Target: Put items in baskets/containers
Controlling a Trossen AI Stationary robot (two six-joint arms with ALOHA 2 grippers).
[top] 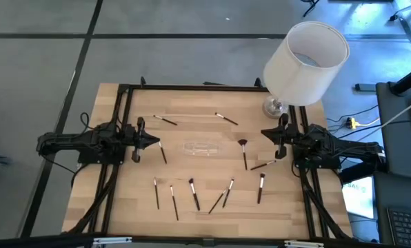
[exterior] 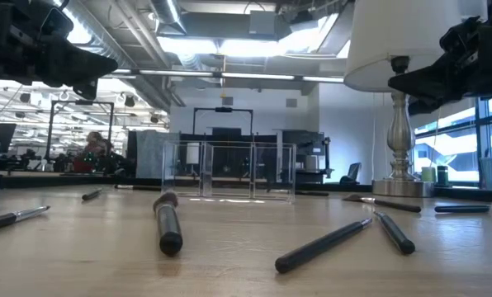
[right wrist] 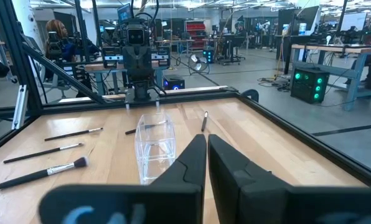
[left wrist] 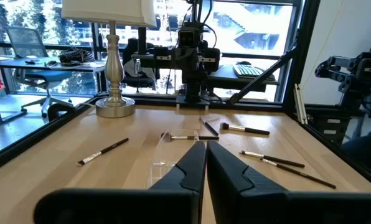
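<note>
1. Left tool (top: 158, 141) hangs above the left edge of the worktop (top: 123, 200), its fingers pressed together and holding nothing, as the left wrist view (left wrist: 206, 163) shows.
2. Right tool (top: 263, 133) waits above the right edge, just in front of the lamp base; its fingers are likewise together and empty in the right wrist view (right wrist: 206, 155).
3. Midway between the two tools stands the clear plastic holder (top: 202, 148), a long see-through box, also seen from table height (exterior: 229, 172) and past the right tool (right wrist: 154, 143).
4. Makeup brushes lie scattered flat on the pale wood, all outside the holder: one brush near the far left (top: 165, 120), one near the far middle (top: 227, 119), a fan-tipped brush (top: 244, 153) just right of the holder, and a row of several near the front edge (top: 193, 194).
5. A lamp with a big white lampshade (top: 305, 62) stands on a silvery base (left wrist: 115, 109) at the far right corner.
6. Black metal framing (top: 192, 88) borders the worktop.
7. Beyond it, the low view shows an open workshop with ceiling lights, desks and equipment; a person (right wrist: 56, 31) sits in the background of the right wrist view.
</note>
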